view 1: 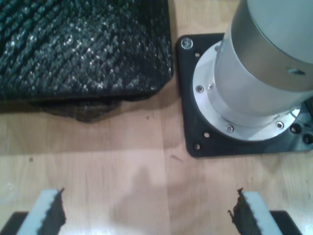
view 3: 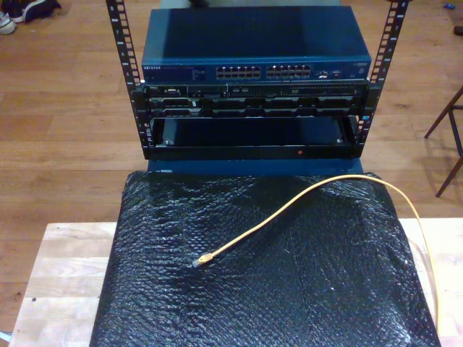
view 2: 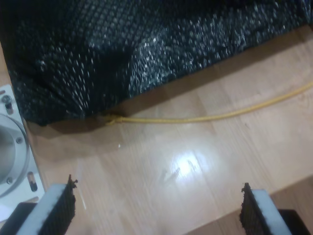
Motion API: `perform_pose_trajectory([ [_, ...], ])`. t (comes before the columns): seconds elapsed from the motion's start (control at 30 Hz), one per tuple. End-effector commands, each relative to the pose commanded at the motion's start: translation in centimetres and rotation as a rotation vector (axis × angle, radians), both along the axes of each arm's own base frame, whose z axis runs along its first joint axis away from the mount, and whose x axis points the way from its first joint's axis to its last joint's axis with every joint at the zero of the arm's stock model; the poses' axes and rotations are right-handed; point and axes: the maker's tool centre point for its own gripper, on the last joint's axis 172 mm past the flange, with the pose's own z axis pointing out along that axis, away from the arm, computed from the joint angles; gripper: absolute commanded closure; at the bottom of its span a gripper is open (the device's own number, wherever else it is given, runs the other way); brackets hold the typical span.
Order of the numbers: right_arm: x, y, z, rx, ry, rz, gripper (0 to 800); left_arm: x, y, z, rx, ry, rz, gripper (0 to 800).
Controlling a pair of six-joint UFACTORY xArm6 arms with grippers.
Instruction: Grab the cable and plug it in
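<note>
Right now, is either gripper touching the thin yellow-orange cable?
Apart. In the second wrist view my second gripper hangs open with bare wood before the cable; my first gripper is over bare wood.

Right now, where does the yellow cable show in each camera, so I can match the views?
Exterior view: the cable loops across the black bubble-wrap mat, its plug end near the mat's middle; the other end trails off the exterior view's bottom edge.
Second wrist view: the cable lies on the wooden table, running out from under the mat's edge.
First wrist view: I can't find the cable here.
Shared landmark: the black mat.
</note>
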Motion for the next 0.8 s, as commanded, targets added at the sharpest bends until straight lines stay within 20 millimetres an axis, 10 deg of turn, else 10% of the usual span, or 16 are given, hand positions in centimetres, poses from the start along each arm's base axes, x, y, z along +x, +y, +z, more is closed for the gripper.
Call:
perform_pose_trajectory([
  [0.8, 8.6, 10.5, 5.5, 0.088, -0.046, 0.174, 2, 4.6, -4.9, 0.2, -0.033, 0.052, 0.012, 0],
])
